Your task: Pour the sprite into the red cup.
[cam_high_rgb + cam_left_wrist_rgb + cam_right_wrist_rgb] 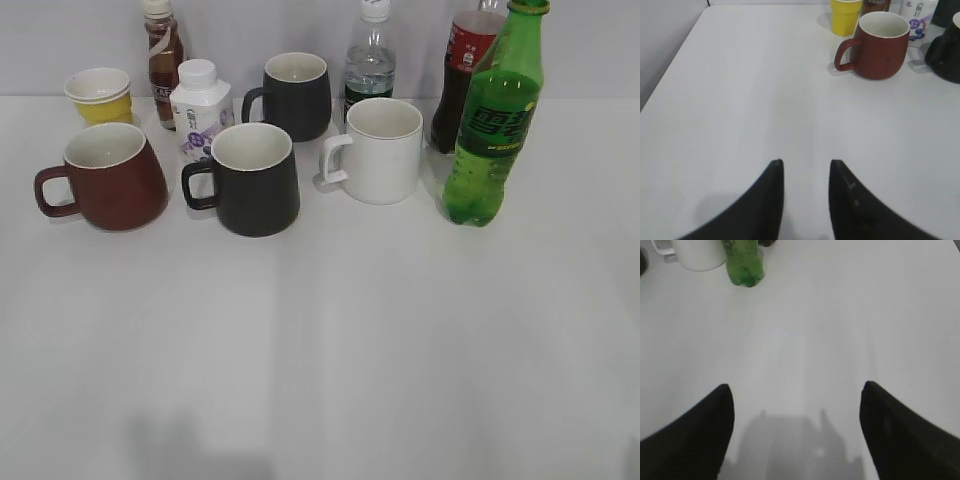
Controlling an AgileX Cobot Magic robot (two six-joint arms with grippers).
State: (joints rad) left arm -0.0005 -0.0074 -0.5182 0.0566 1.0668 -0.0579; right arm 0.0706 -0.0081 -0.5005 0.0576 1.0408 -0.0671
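The sprite (494, 120), a tall green bottle with a green cap, stands upright at the right of the table; its base shows at the top of the right wrist view (743, 264). The red cup (112, 177), a squat dark red mug, stands at the left with its handle to the left; it also shows in the left wrist view (880, 45). My left gripper (806, 162) is open and empty over bare table, well short of the cup. My right gripper (797, 386) is wide open and empty, well short of the bottle. Neither gripper shows in the exterior view.
Two black mugs (252, 180) (296, 95) and a white mug (378, 150) stand between cup and sprite. A yellow paper cup (100, 95), a small white bottle (199, 108), a brown bottle (163, 60), a clear water bottle (370, 62) and a cola bottle (462, 75) line the back.
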